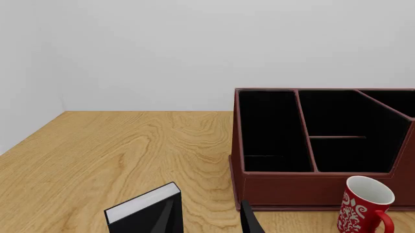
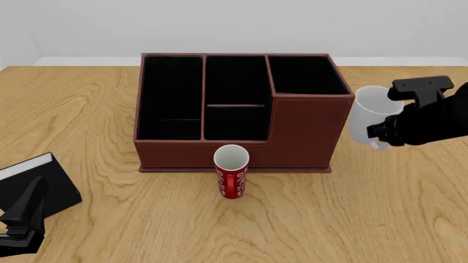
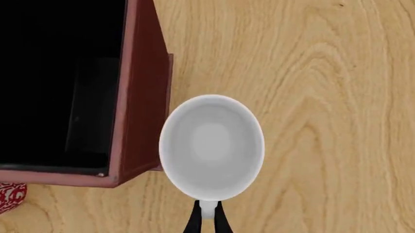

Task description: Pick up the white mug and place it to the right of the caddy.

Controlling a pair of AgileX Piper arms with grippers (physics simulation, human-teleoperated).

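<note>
The white mug [image 2: 369,115] hangs in my right gripper [image 2: 382,134], just right of the caddy's [image 2: 303,129] taller section and seemingly above the table. In the right wrist view I look straight down into the mug [image 3: 211,145]; the gripper [image 3: 207,219] is shut on its handle, beside the caddy's wall [image 3: 139,97]. My left gripper [image 2: 26,211] is open and empty at the near left of the table. In the left wrist view the gripper [image 1: 207,213] points toward the caddy [image 1: 292,187].
A slim red mug with white swirls [image 2: 232,178] stands just in front of the caddy's middle; it also shows in the left wrist view [image 1: 363,206]. A small black book-like box [image 2: 36,183] lies by my left gripper [image 1: 139,213].
</note>
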